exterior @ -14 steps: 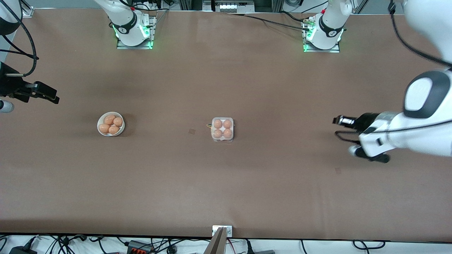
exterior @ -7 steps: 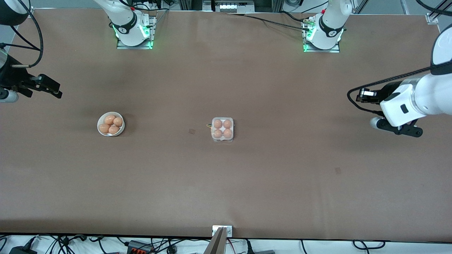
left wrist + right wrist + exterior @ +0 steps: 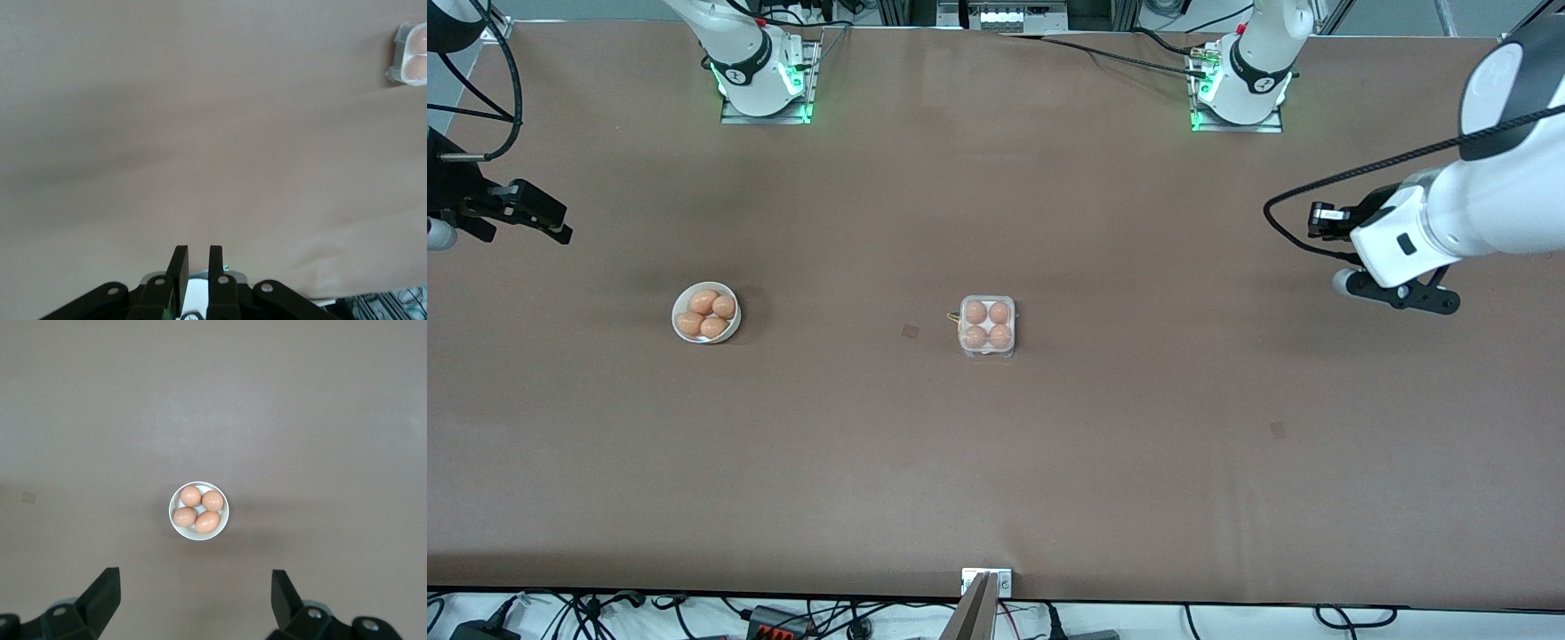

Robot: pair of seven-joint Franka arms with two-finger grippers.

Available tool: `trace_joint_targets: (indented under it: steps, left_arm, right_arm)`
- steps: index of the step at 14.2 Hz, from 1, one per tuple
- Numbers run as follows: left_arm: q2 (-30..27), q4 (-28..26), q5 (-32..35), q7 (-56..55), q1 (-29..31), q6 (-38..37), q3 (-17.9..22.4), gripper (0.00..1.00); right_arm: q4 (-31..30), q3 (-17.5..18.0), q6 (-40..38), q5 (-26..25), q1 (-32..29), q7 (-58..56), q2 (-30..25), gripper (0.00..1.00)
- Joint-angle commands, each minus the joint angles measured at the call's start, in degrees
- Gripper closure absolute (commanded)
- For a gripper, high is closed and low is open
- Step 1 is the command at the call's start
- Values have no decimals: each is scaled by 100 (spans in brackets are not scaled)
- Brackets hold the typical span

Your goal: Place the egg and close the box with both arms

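The box (image 3: 987, 326) sits at mid-table with its clear lid down and four eggs inside, one per cell; I cannot single out the placed egg among them. Its position matches both earlier frames. A corner of it shows in my left wrist view (image 3: 410, 53), well apart from my fingers.

My left gripper (image 3: 1320, 220) hangs over bare table toward the left arm's end. One second ago it was lower in the front view, level with the box; half a second ago it had pulled away toward the table's end; now it has come slightly back toward the middle and risen higher in that view. Its fingers (image 3: 179, 270) stand close together with only a narrow gap, gripping nothing.

My right gripper (image 3: 538, 213) hangs over the right arm's end of the table, near the edge. It has shifted only slightly across the three frames, drifting a little up in the front view. Its fingers (image 3: 103, 595) are spread wide and empty, seen with the bowl (image 3: 199, 511) between them in the right wrist view.

The white bowl (image 3: 706, 312) rests toward the right arm's end, level with the box, carrying four eggs (image 3: 704, 313). Bowl and contents are unchanged from the earlier frames.
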Motion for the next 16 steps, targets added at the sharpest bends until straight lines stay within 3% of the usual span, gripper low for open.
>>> trace_joint_targets:
  steps: [1,6,8,9,11,16]
  left_arm:
    - [-725,-1001,121,107,141,505,-36,79]
    - [-875,-1300,95,116,431,742,-53,75]
    - [-849,-1204,60,107,431,804,-45,62]
    - [-814,-1125,42,107,431,857,-1,46]
    - [-796,-950,42,115,544,857,17,0]
    - [-664,-651,121,46,537,804,8,0]
  right_arm:
    - [98,57,-106,-5,-46,2,5,0]
    - [97,-144,-115,-75,227,291,-4,0]
    - [97,-145,-184,-76,191,204,-13,0]
    - [97,-145,-220,-76,191,204,-22,0]
    - [97,-162,-247,-67,191,221,-39,0]
    - [106,-162,-220,-23,191,292,-39,0]
